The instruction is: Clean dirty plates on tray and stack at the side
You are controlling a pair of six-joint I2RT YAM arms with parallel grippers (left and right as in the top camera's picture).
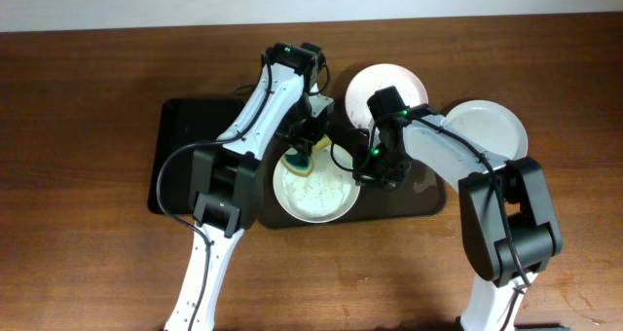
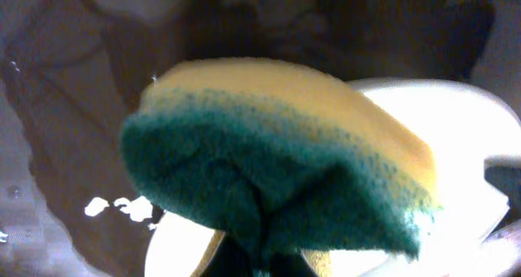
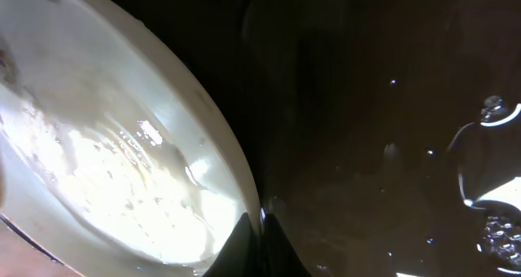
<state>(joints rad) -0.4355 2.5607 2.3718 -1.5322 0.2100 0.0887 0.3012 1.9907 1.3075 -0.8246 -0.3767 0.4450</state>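
Note:
A white plate point(image 1: 321, 195) with pale wet smears lies at the front left of the dark brown tray point(image 1: 421, 202). My left gripper point(image 1: 300, 154) is shut on a yellow-and-green sponge point(image 2: 277, 163), held over the plate's back edge point(image 2: 464, 138). My right gripper point(image 1: 375, 172) is shut on the right rim of this plate point(image 3: 122, 147), one finger on each side of the rim point(image 3: 260, 228). A second white plate point(image 1: 386, 88) sits at the tray's back edge. A third plain white plate point(image 1: 489, 128) lies on the wooden table to the right of the tray.
A smaller black tray point(image 1: 190, 156) lies left of the brown tray, under my left arm. The brown tray's floor point(image 3: 366, 147) is wet with droplets. Bare wood tabletop point(image 1: 88, 127) extends left and in front.

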